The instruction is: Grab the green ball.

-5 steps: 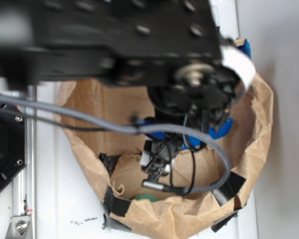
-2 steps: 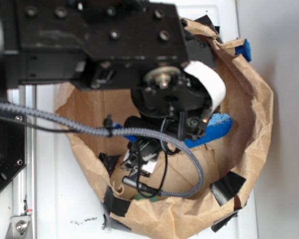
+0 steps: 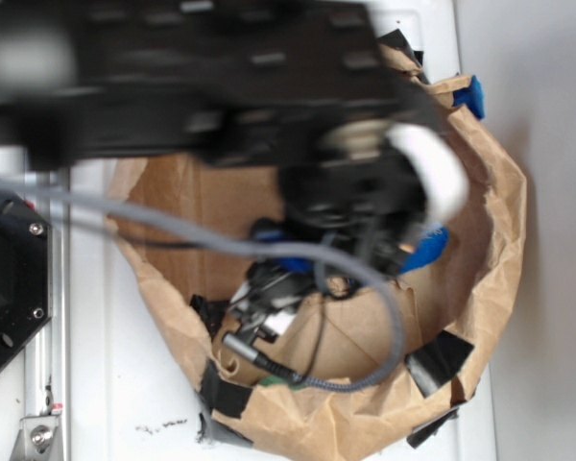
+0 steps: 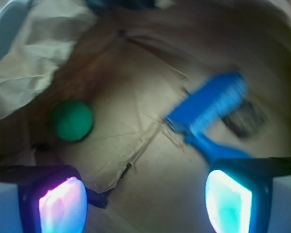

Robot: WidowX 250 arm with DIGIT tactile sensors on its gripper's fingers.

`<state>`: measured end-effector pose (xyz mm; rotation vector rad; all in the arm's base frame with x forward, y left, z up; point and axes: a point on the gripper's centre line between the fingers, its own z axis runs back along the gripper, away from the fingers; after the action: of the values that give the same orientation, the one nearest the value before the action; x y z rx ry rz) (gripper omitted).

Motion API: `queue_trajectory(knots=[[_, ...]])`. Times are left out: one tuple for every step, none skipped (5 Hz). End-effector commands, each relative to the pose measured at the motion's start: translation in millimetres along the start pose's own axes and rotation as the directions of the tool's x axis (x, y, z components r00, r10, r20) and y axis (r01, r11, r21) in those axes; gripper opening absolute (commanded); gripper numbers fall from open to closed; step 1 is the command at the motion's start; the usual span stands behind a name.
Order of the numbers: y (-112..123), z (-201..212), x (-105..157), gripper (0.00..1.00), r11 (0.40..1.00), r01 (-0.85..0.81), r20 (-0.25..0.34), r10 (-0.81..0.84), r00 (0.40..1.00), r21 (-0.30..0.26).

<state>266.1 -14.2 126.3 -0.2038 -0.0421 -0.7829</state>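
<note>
You are holding the gripper spread wide with nothing between its two glowing fingers. The green ball is lying just beyond the left finger, apart from it, on the brown paper. It is looking light, matte and prone to roll; pinch it across its widest part. I am counting one ball and one blue brush, ahead of the right finger.

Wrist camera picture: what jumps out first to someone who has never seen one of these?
Probably the two glowing pads at the bottom corners, one pink and one cyan, wide apart: the open gripper. Between and above them, on crumpled brown paper, lie a green ball at left and a blue brush-like tool at right. From outside, the blurred black arm hides most of this.
</note>
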Motion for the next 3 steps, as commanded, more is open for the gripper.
queue_trajectory(knots=[[-2,35,4,1.0,0.972,0.235,0.07,-0.235,0.969,0.014],[-3,38,8,1.0,0.923,0.378,0.084,-0.383,0.92,0.067],[9,16,8,1.0,0.881,0.465,0.05,-0.47,0.881,0.092]])
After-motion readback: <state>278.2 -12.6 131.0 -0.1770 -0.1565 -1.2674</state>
